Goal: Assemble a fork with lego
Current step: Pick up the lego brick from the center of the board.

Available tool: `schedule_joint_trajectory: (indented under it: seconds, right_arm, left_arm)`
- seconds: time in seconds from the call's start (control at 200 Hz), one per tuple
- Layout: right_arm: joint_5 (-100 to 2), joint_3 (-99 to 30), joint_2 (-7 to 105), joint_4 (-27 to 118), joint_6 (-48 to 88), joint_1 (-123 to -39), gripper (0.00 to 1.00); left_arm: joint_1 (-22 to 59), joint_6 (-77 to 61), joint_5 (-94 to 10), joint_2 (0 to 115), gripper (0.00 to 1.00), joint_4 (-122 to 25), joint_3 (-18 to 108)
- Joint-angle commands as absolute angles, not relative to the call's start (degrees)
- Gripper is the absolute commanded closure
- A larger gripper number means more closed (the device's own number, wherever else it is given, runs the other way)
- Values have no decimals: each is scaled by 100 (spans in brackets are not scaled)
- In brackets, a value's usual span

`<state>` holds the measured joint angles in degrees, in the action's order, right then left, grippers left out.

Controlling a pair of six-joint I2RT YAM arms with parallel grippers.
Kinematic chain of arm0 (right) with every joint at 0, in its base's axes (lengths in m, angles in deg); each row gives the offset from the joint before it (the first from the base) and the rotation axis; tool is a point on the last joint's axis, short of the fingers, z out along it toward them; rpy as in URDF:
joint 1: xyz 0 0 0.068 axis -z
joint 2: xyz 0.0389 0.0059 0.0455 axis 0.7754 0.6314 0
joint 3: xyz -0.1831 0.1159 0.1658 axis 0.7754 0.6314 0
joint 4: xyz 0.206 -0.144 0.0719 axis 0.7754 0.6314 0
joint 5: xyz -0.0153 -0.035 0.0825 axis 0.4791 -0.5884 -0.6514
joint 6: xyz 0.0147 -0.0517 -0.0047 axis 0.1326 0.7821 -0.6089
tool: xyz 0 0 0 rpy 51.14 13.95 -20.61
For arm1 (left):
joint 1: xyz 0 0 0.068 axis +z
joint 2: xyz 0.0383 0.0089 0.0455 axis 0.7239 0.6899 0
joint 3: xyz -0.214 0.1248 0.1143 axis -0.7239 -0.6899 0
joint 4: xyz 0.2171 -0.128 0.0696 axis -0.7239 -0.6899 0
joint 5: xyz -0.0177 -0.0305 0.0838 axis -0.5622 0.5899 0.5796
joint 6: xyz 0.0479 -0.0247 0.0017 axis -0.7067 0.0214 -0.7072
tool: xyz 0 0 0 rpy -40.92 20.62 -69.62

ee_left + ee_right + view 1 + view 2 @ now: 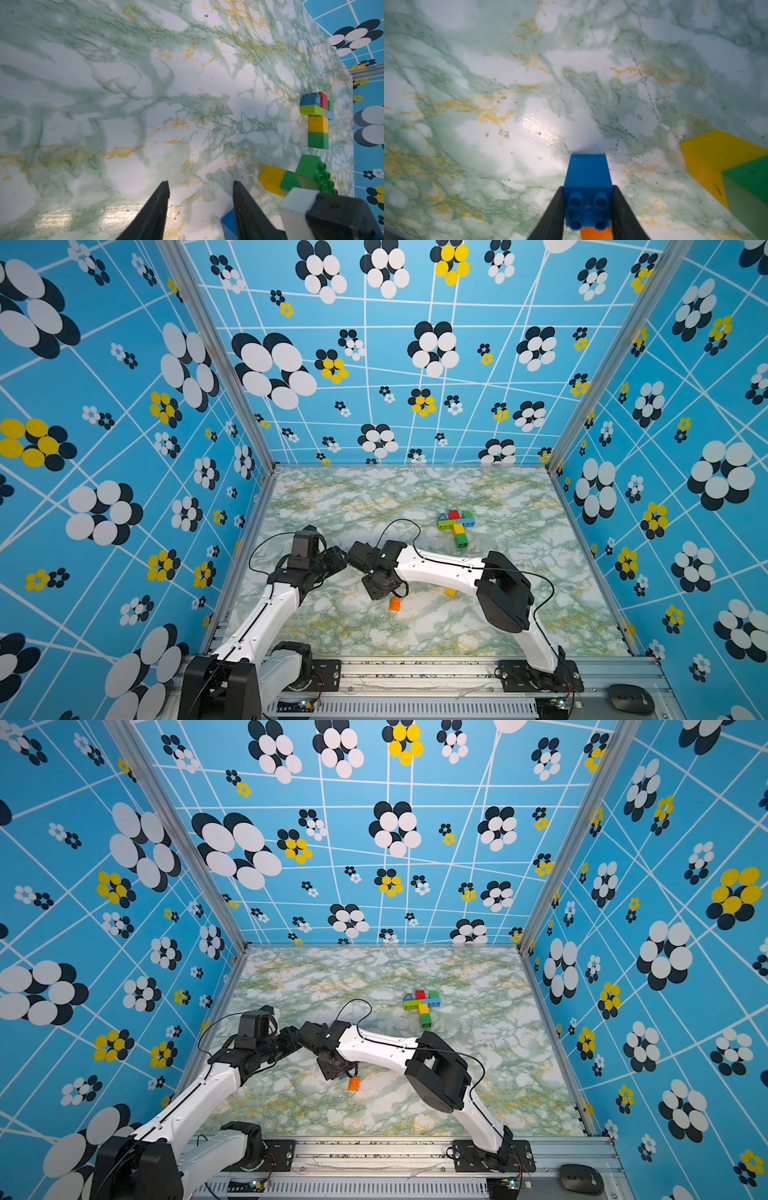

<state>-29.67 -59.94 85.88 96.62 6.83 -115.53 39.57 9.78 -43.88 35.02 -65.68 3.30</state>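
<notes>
Your right jaws are closed on a blue brick (587,187), with a black finger (550,218) pressed to each side of it and its four studs facing the wrist camera. I cannot tell whether it is clear of the bench (374,497). An orange brick (395,604) lies just beside that grip. A yellow brick (716,149) touching a green brick (749,187) lies near, and in both top views the right arm largely covers that pair. Your left jaws stand about half open with nothing between them, over bare bench close to the right wrist. The built lego piece (455,526) lies flat further back, well apart from both arms: blue, red and green bricks sit along a lime-and-blue bar, and a yellow and a green brick form the stem.
</notes>
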Motion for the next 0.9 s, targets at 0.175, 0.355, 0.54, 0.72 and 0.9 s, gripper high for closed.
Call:
schedule_joint_trajectory:
  seconds: [0.175, 0.355, 0.54, 0.72, 0.9]
  right_arm:
    - [-2914, -6089, 8848, 9885, 693, -11522, 58]
    - [-2916, -6089, 8840, 9868, 683, -11520, 62]
    - [-2870, -6070, 8733, 9831, 658, -11525, 63]
    - [-2816, -6073, 8607, 9783, 650, -11527, 44]
    - [-2778, -6114, 8415, 9834, 666, -11527, 52]
  left_arm:
    - [4005, 967, -4382, 3474, 47, -6604, 258]
    - [4005, 962, -4377, 3464, 47, -6611, 257]
    - [4005, 946, -4376, 3481, 47, -6611, 275]
    - [4005, 922, -4464, 3516, 47, -6555, 291]
    - [4005, 921, -4471, 3529, 47, -6550, 281]
